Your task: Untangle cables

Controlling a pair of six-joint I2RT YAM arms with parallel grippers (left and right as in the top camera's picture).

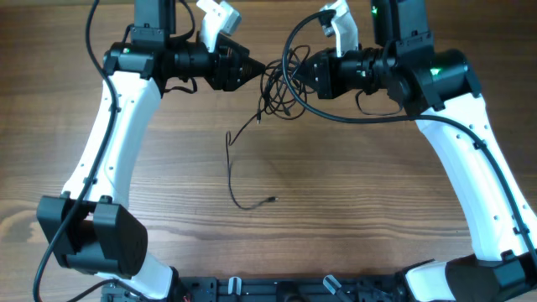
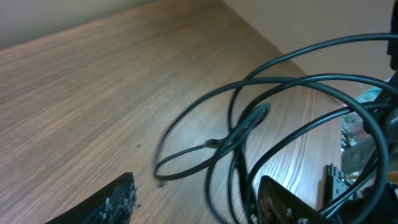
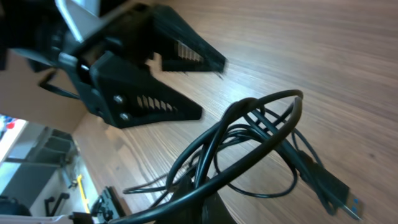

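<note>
Left arm [image 1: 109,159]: a white shell with black joints is raised from the near left corner and bent at the elbow, the wrist turned to the right.
Left gripper [image 1: 256,69]: it is pointed at the tangle; the black, wedge-shaped fingers [image 2: 118,199] are held apart with nothing clamped, and cord loops are seen between them.
Cables [image 1: 281,88]: thin, glossy black cords are bunched in overlapping loops at the far middle of the wood-grain table [image 1: 377,193], between both grippers; one loose strand [image 1: 233,180] is trailed toward the near side.
Right gripper [image 1: 304,75]: it is pointed left and closed on the bundle.
Right arm [image 1: 478,168]: the left arm's bend is mirrored.
</note>
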